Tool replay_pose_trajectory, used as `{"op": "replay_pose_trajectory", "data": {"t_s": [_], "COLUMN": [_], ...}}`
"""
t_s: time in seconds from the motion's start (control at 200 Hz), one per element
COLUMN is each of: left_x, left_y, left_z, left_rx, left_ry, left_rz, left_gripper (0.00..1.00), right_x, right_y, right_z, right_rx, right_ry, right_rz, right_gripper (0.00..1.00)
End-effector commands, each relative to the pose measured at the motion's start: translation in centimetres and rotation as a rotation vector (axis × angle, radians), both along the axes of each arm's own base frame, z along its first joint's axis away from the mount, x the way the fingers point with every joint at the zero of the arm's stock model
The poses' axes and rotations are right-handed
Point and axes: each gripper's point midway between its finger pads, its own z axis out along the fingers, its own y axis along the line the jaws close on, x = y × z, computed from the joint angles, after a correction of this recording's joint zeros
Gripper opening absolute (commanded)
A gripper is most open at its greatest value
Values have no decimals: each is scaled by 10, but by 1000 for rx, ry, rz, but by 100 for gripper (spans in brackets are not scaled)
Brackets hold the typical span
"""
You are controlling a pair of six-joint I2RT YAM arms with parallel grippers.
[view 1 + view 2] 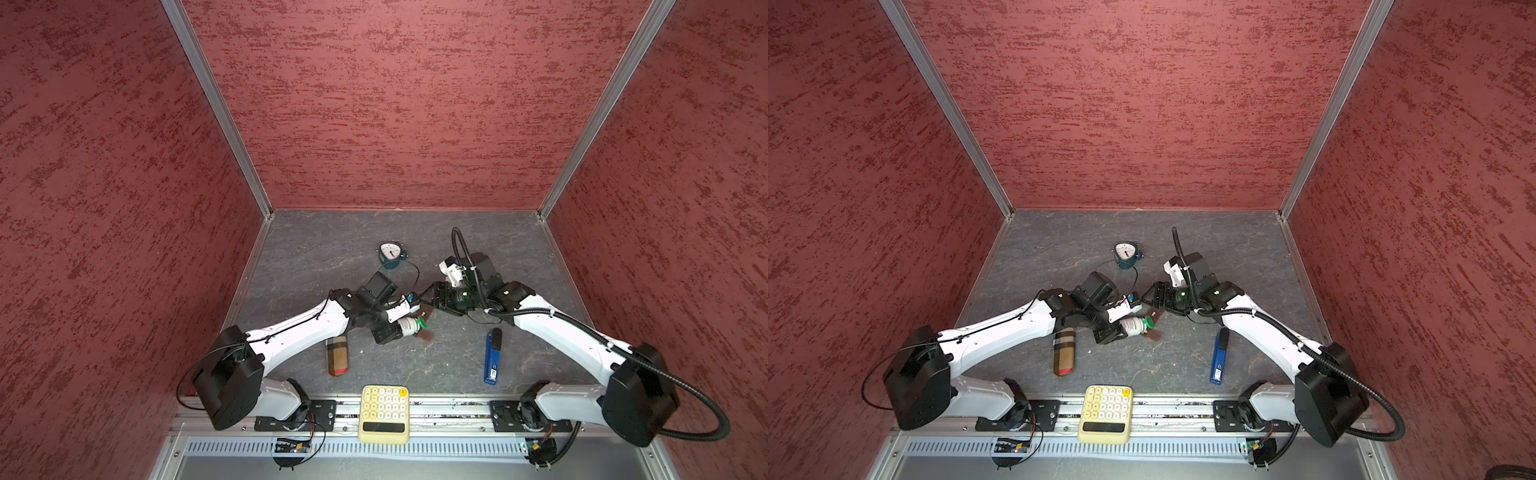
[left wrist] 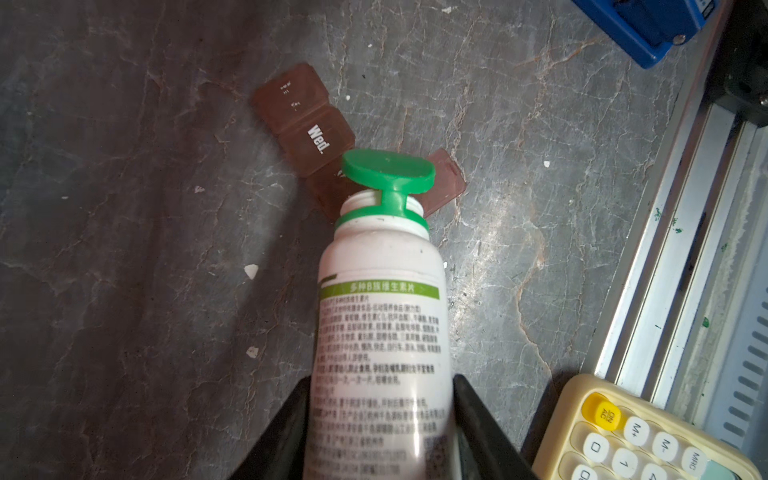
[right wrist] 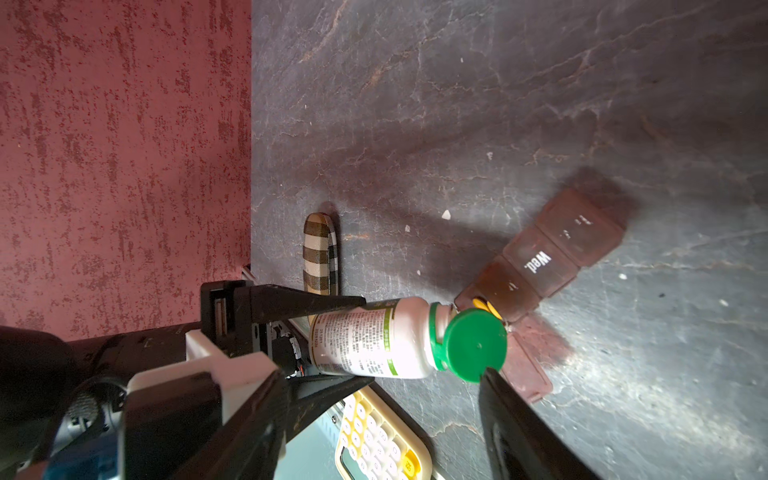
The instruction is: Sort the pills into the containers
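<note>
My left gripper (image 2: 382, 380) is shut on a white bottle (image 2: 380, 316) and tilts it mouth down. Its green flip cap (image 2: 388, 170) hangs open over the containers (image 2: 316, 137), a brown pill-box strip marked "Wed." that lies mid-table in both top views (image 1: 426, 311) (image 1: 1156, 313). The strip's end cell stands open with its lid (image 3: 528, 361) flat on the table. Two yellow pieces (image 3: 484, 307) show in it at the bottle's mouth. Small white flecks mark the table. My right gripper (image 3: 382, 374) is open, its fingertips clear of the cap.
A yellow calculator (image 1: 384, 413) sits on the front rail. A blue stapler (image 1: 493, 357) lies to the right and a plaid case (image 1: 337, 357) to the left under my left arm. A small dial clock (image 1: 390, 253) stands behind the grippers.
</note>
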Motion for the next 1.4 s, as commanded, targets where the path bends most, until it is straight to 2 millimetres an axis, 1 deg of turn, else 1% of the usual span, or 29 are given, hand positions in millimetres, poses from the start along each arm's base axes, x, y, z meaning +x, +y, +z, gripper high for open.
{"op": "replay_pose_trajectory", "data": {"t_s": [0.0, 0.165, 0.266, 0.336, 0.466, 0.566, 0.651, 0.716, 0.736, 0.832, 0.967, 1.102, 1.257, 1.398], "left_x": [16, 25, 30, 35, 39, 40, 38, 37, 36, 33, 33, 36, 38, 39], "left_y": [-3, 2, 3, 5, 5, 5, 3, 0, -1, -5, -9, -15, -24, -30], "left_z": [29, 63, 86, 106, 153, 185, 207, 218, 225, 235, 235, 233, 228, 223], "left_rx": [-103, -211, -285, -356, -545, -700, -839, -921, -956, -1065, -1134, -1156, -1169, -1170], "left_ry": [-100, -219, -300, -372, -523, -613, -665, -691, -710, -726, -733, -717, -684, -654], "left_rz": [49, 92, 120, 148, 181, 208, 216, 217, 214, 201, 189, 181, 159, 149], "left_gripper": [0, 0, 0, 0, 0, 0, 0, 0, 0, 0, 0, 0, 0, 0], "right_x": [5, 8, 11, 11, 12, 10, 8, 7, 7, 7, 9, 11, 14, 17], "right_y": [-3, -10, -14, -16, -22, -26, -29, -28, -27, -25, -19, -14, -1, 8], "right_z": [27, 53, 75, 91, 127, 157, 170, 178, 180, 187, 188, 185, 180, 183], "right_rx": [11, 4, 10, 21, 61, 105, 112, 126, 133, 156, 170, 172, 205, 229], "right_ry": [-74, -127, -172, -202, -296, -387, -432, -458, -465, -484, -478, -484, -479, -499], "right_rz": [-17, -53, -73, -85, -115, -124, -120, -109, -105, -101, -81, -60, -12, 19], "right_gripper": [73, 73, 73, 73, 73, 73, 73, 74, 74, 74, 74, 76, 77, 77]}}
